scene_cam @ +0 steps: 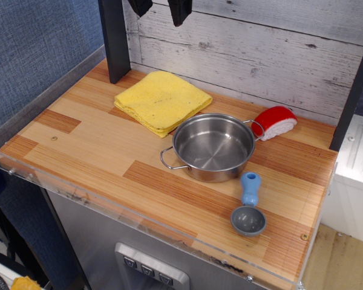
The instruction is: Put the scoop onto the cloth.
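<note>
The scoop [248,208] lies on the wooden tabletop near the front right, with its dark grey bowl toward the front edge and its light blue handle pointing back toward the pot. The folded yellow cloth [162,100] lies at the back left of the table. My gripper [160,9] hangs at the top edge of the view, high above the cloth's far side. Only its two dark fingertips [179,12] show. They stand apart with nothing between them. The gripper is far from the scoop.
A steel pot [213,147] with two handles stands mid-table between cloth and scoop. A red-and-white sponge-like piece [276,121] lies at the back right by the plank wall. A dark post [114,39] stands at the back left. The table [85,142] has a clear plastic front rim.
</note>
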### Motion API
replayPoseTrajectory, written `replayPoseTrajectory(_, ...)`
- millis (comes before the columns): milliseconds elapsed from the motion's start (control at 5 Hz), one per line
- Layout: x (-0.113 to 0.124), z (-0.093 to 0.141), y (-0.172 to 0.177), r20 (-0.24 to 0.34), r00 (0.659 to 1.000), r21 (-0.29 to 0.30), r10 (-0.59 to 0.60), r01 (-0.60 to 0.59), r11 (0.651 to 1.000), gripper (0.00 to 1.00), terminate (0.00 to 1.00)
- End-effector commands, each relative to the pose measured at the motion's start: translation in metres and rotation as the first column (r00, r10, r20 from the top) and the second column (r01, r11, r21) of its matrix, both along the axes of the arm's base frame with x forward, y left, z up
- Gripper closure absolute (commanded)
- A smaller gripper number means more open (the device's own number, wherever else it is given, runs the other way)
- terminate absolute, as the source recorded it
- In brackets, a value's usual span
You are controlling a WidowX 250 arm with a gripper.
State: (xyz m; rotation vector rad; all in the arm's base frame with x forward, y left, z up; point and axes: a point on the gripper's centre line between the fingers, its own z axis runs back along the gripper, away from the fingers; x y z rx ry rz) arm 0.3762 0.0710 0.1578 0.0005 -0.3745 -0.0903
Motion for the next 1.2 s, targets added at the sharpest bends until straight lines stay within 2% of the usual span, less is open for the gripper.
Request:
replayPoseTrajectory(0,0.000,0.000,0.000,0.000,1.000,0.000,0.000,0.000,1.000,0.00,0.00)
replayPoseTrajectory(400,-0.013,-0.021,-0.045,0.007,0.999,-0.027,-0.037,0.037,0.999,0.00,0.00)
replayPoseTrajectory(600,-0.022,-0.025,-0.069,0.007,1.000,-0.066,-0.020,0.021,0.998,0.00,0.00)
replayPoseTrajectory(800,-0.043,-0.028,-0.091,0.003,1.000,-0.091,0.009,-0.008,0.996,0.00,0.00)
replayPoseTrajectory(1000,-0.068,-0.028,-0.114,-0.010,0.996,-0.108,0.086,-0.086,0.990,0.00,0.00)
